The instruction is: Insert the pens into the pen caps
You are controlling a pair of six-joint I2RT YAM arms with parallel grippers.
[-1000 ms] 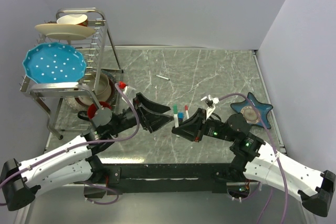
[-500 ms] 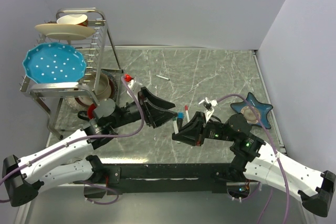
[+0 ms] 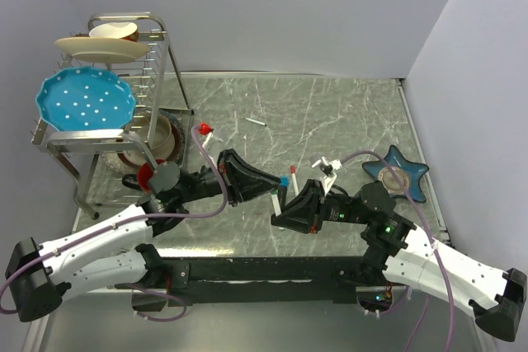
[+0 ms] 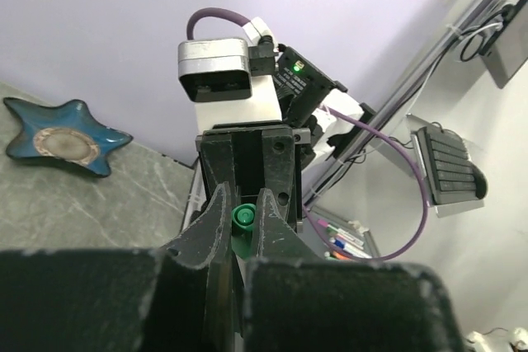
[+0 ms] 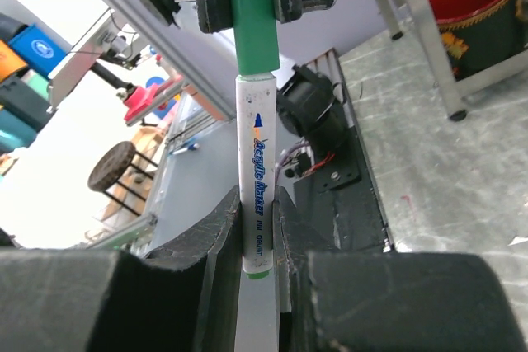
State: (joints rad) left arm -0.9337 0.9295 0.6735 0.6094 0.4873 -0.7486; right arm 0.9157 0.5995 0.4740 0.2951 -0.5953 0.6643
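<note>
In the right wrist view, a thin white-barrelled pen stands between the fingers of my right gripper, which is shut on its lower barrel. A green pen cap sits on the pen's top end, clamped by the left gripper's jaws. In the left wrist view, the green cap shows end-on between the closed fingers of my left gripper. From above, the left gripper and the right gripper meet tip to tip over the table's middle, with the white pen between them. A blue-capped pen and a red-tipped pen are just beyond them.
Another thin white pen lies farther back on the marble table. A blue star-shaped dish sits at the right. A wire dish rack with a blue plate and a red mug stands at the left.
The left gripper reached right toward the right gripper and closed on the green cap. The right gripper shifted slightly nearer with the white pen still in it.
</note>
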